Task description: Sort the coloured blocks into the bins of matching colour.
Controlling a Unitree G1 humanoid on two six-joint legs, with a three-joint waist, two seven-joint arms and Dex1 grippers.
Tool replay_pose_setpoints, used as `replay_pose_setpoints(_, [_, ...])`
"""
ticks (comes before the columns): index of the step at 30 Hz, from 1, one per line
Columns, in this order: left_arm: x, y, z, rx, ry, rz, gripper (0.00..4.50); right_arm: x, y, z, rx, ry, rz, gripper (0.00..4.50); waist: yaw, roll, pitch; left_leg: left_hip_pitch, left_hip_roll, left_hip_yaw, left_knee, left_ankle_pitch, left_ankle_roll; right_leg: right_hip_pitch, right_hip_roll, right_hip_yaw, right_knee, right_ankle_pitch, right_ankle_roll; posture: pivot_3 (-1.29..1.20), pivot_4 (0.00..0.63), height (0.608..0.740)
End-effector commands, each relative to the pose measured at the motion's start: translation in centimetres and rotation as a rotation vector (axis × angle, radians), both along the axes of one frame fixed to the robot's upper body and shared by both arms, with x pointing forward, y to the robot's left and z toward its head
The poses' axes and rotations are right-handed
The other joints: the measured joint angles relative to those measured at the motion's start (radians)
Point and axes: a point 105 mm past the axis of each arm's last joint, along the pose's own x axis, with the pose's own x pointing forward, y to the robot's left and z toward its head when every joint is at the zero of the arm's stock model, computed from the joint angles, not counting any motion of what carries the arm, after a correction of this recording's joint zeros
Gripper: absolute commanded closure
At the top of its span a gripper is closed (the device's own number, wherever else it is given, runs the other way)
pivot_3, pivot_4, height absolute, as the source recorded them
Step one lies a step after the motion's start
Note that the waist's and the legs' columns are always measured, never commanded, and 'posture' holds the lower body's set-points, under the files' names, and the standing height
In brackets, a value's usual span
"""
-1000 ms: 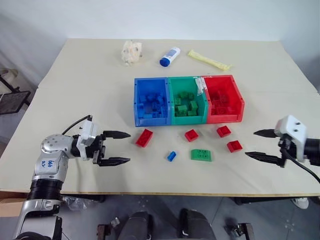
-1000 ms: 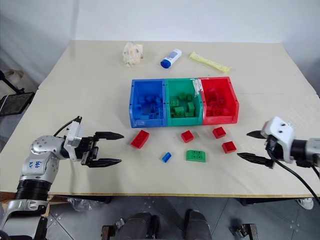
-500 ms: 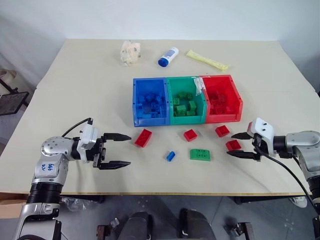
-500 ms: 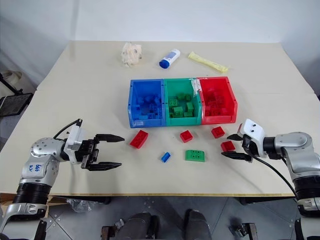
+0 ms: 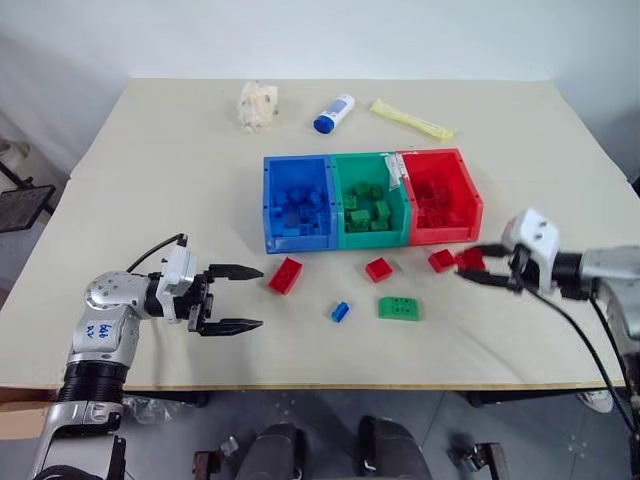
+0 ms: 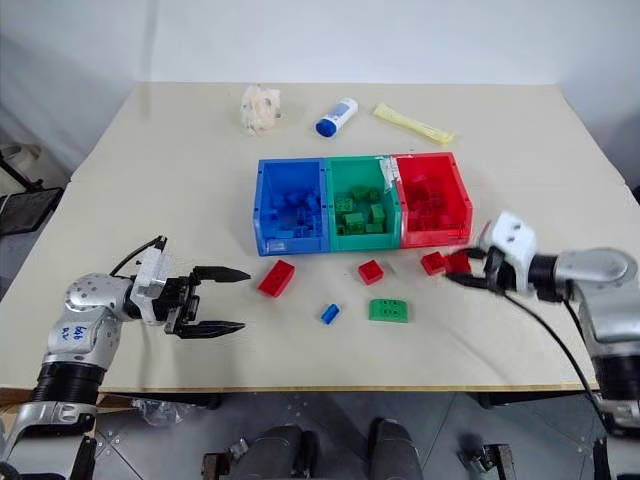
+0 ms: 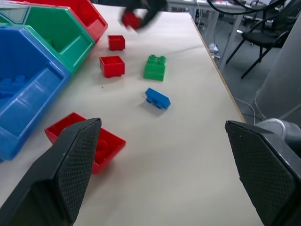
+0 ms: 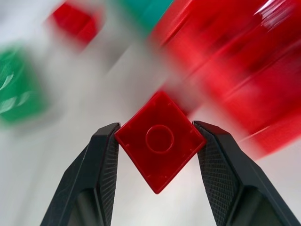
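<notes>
Three joined bins sit mid-table: blue (image 5: 298,241), green (image 5: 376,237) and red (image 5: 446,233), each holding blocks of its own colour. My right gripper (image 5: 478,266) is shut on a small red block (image 8: 160,141), held just above the table by the red bin's front right corner. Three more red blocks (image 5: 285,275) (image 5: 379,269) (image 5: 441,261) lie in front of the bins. A tiny blue block (image 5: 341,312) and a flat green block (image 5: 399,308) lie nearer the front. My left gripper (image 5: 240,297) hovers open at the left, pointing toward the nearest red block (image 7: 94,146).
At the back of the table lie a crumpled pale wad (image 5: 258,103), a white bottle with a blue cap (image 5: 334,113) and a yellow packet (image 5: 412,119). The table's front edge runs nearer me than both grippers.
My right gripper moved in from the right, shut on the rightmost red block and lifted it toward the red bin. The left gripper stayed still and open.
</notes>
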Motion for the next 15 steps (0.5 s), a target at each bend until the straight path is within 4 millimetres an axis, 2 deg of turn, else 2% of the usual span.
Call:
replay_pose_setpoints(1, [0.4, -0.5, 0.3, -0.011, -0.029, -0.009, 0.00, 3.2, 0.2, 3.0, 0.046, -0.135, -0.072, 2.44, -0.007, 0.000, 0.000, 0.000, 0.000, 0.000, 0.000, 0.000, 0.000, 0.000, 0.000, 0.000, 0.000, 0.000, 0.000, 0.00, 0.150, 0.740])
replay_pose_setpoints(2, [0.4, -0.6, 0.3, -0.012, -0.031, -0.010, 0.00, 4.0, 0.4, 3.2, 0.051, -0.144, -0.084, 2.44, -0.015, 0.000, 0.000, 0.000, 0.000, 0.000, 0.000, 0.000, 0.000, 0.000, 0.000, 0.000, 0.000, 0.000, 0.000, 0.00, 0.150, 0.740])
replay_pose_setpoints(5, [0.6, -0.9, 0.2, -0.013, -0.034, -0.014, 0.00, 6.0, -0.4, 2.5, 0.001, -0.156, -0.156, 1.39, -0.017, 0.000, 0.000, 0.000, 0.000, -0.002, -0.001, 0.000, 0.000, 0.000, 0.000, -0.001, 0.000, 0.000, 0.000, 0.00, 0.150, 0.740])
replay_pose_setpoints(9, [0.6, -1.1, 0.3, -0.020, -0.042, -0.015, 0.00, 6.0, 0.5, 3.0, 0.032, -0.171, -0.103, 0.02, -0.019, 0.000, 0.000, -0.005, -0.003, -0.006, -0.002, 0.000, 0.000, -0.002, -0.001, -0.001, 0.000, 0.000, 0.000, 0.00, 0.150, 0.740])
replay_pose_setpoints(15, [0.7, -1.2, 0.4, -0.025, -0.043, -0.023, 0.00, 4.5, -0.1, 3.6, 0.026, -0.168, -0.058, 0.02, -0.018, 0.000, 0.000, -0.005, -0.002, -0.005, -0.001, 0.000, 0.000, -0.002, 0.000, -0.005, 0.000, 0.000, 0.000, 0.00, 0.150, 0.740])
